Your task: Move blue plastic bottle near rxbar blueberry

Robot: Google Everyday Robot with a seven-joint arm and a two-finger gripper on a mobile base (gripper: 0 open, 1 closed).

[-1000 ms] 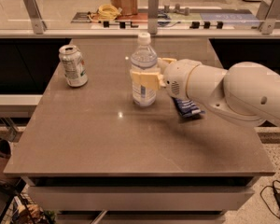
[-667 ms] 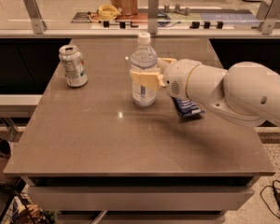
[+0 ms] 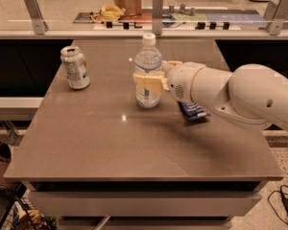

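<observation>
The blue plastic bottle (image 3: 148, 57) is tall and clear, with a white cap and a pale label whose writing cannot be read. It stands upright near the middle of the table (image 3: 110, 147). The gripper (image 3: 149, 78) reaches in from the right and its cream fingers (image 3: 145, 82) are opening around the bottle at label height. The rxbar blueberry (image 3: 193, 111), dark blue with illegible white print, lies just right of the bottle, partly under the arm. A dented can (image 3: 75, 67) stands well apart to the left. Only the gripper has opened since a second ago.
</observation>
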